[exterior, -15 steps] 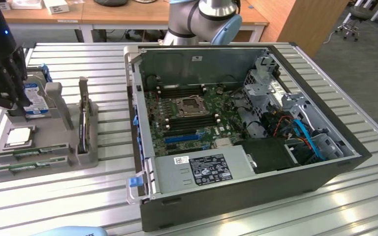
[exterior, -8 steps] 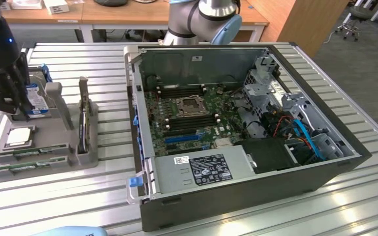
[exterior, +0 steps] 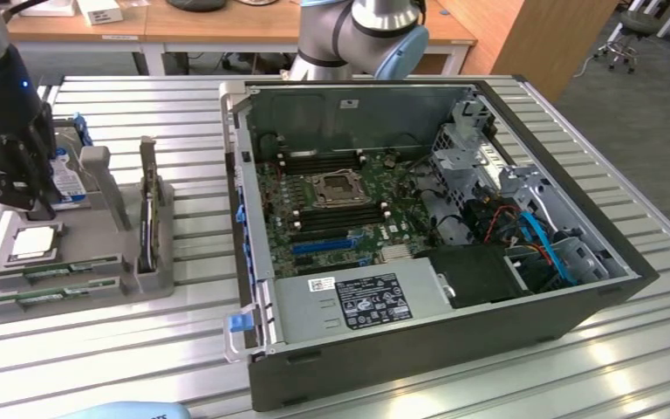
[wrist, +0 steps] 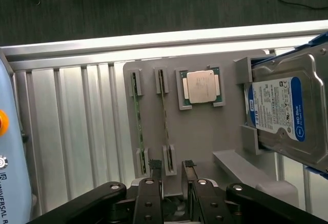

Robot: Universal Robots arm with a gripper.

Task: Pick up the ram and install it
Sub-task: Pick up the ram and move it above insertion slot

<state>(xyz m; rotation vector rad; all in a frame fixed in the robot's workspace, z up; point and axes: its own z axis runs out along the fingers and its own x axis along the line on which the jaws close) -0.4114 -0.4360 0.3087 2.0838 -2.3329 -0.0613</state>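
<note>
Wrist view: the ram (wrist: 164, 116) is seen standing on edge in the grey holder (wrist: 205, 131), beside the processor (wrist: 201, 86). The gripper (wrist: 171, 166) is part open, grasping nothing. The ram is judged light, stiff and fragile, and is best pinched across its flat sides.

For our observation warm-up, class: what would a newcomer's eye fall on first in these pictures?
The open computer case on the slatted table, motherboard exposed, dominates the exterior view. At that view's left, a gray holder carries a blue-labelled hard drive, a silver processor and ram, with the open gripper above it.
</note>
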